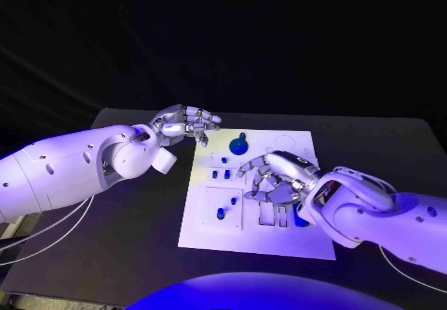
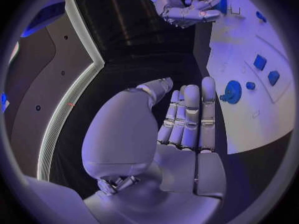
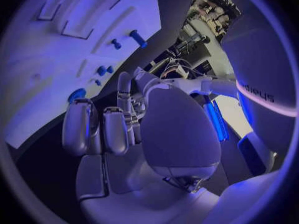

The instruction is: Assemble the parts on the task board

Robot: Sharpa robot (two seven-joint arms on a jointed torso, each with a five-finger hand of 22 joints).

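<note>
Since the right hand (image 1: 278, 179) hovers over the middle of the task board (image 1: 214, 226) with fingers curled and, far as I can tell, nothing in them, I'd lower slowly onto one blue part, like the peg (image 1: 219, 213). Left hand (image 1: 187, 123) sits empty, fingers loosely bent, at the board's far corner near the round blue gear (image 1: 239, 144).

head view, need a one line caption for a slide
Right hand hovers over the middle of the white task board among small blue parts, while the left hand, holding nothing, waits by its far left corner.
</note>
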